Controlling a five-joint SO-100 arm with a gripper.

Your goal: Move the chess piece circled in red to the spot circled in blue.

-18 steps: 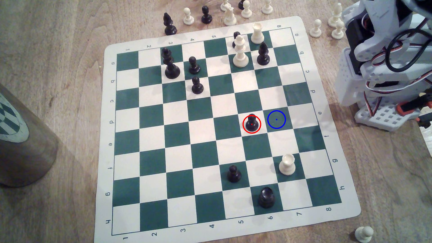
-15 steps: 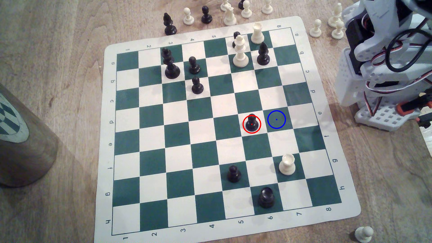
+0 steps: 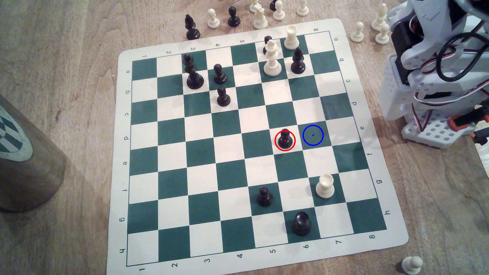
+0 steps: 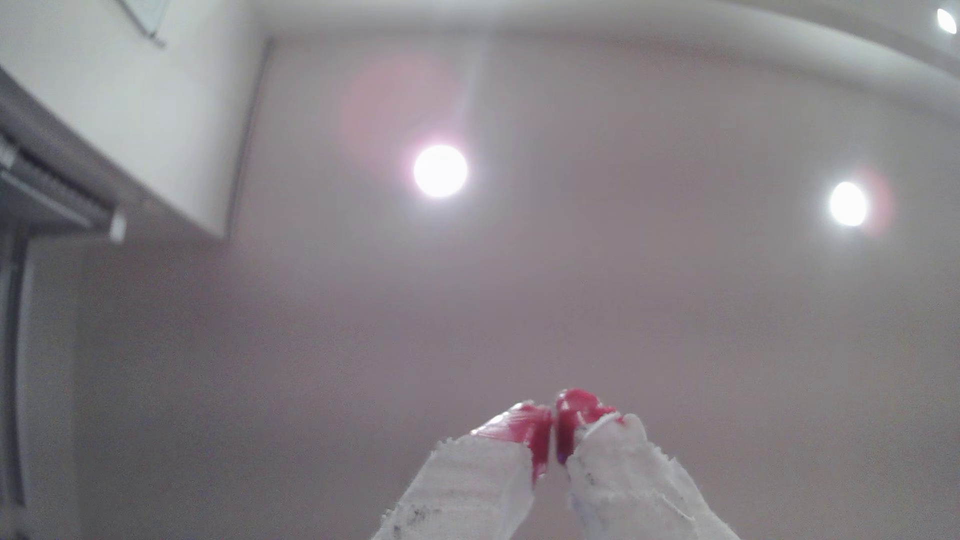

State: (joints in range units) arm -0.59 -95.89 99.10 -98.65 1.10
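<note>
My gripper (image 4: 553,415) points up at a pale ceiling with two round lamps (image 4: 440,171); its red-tipped, white-wrapped fingers (image 4: 530,428) are pressed together with nothing between them. In the exterior view my arm (image 3: 434,66) is folded over its base, on the wooden tabletop just off the chessboard's (image 3: 344,26) edge on that view's right.

The black pawn (image 3: 285,138) I am to move stands upright inside a red ring on a white square, in the half of the board nearer my base. The spot (image 3: 313,135), a dark green square with a blue ring and centre dot, is the next square toward my base, and it is bare.

Near the board's near edge stand another black pawn (image 3: 264,197), a white rook (image 3: 325,186) and a black rook (image 3: 301,223). Toward the far edge are a white king (image 3: 272,59), a black bishop (image 3: 298,61), a second white rook (image 3: 291,37), three black pawns (image 3: 219,74) and a tall black piece (image 3: 192,72). Loose pieces (image 3: 260,15) lie on the tabletop beyond the far edge, and a white pawn (image 3: 411,264) sits by the near corner on the exterior view's right.
</note>
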